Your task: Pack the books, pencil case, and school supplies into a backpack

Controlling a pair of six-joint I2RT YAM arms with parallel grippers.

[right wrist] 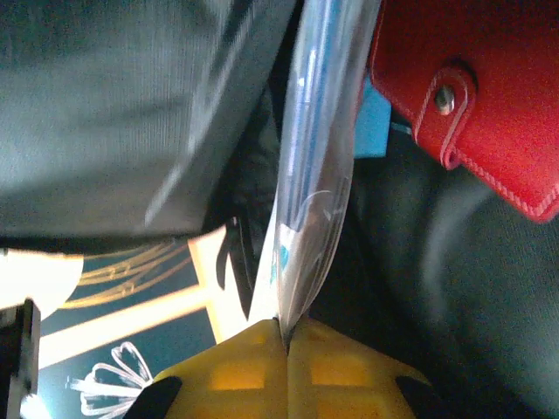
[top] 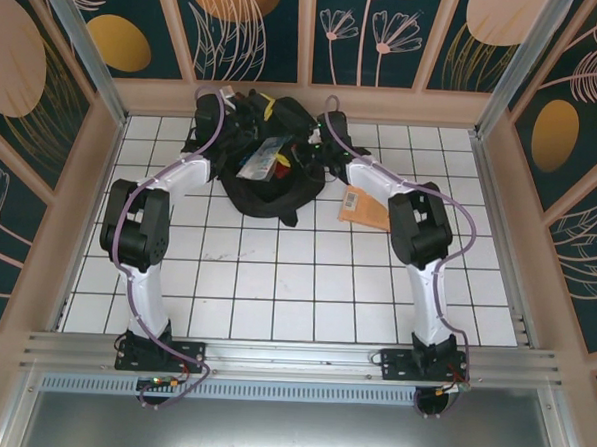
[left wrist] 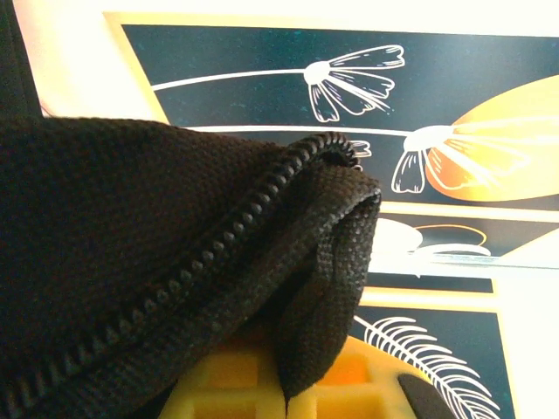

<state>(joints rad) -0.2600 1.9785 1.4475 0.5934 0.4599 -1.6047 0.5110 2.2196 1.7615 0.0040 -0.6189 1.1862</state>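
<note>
black soft fabric backpack [top: 270,197], the largest item, lies at the 12 o'clock end of the white tiled counter [top: 275,282], with both arms reaching over it. top view: a long clear pencil case with blue print [top: 259,161] sits in the mouth of the backpack, and a small dark red book [top: 281,167] touches it on its 3 o'clock side. a larger flat orange-brown book with a white label [top: 365,208] lies on the counter just beside the backpack, at its 3 o'clock, partly behind the right arm [top: 418,230]. left wrist view: the left gripper [left wrist: 286,397] has its yellow-padded jaws closed on a fold of the backpack's woven black edge; a zip [left wrist: 218,253] runs along the fabric from 7 o'clock up to 1 o'clock. right wrist view: the right gripper [right wrist: 286,349] has its jaws clamped on the lower edge of the pencil case, which rises from the pads toward 12 o'clock. the dark red book, with a stitched tab and metal stud, lies at 2 o'clock against dark backpack fabric. a small blue piece [right wrist: 371,122] shows between pencil case and book; what it is cannot be told.
</note>
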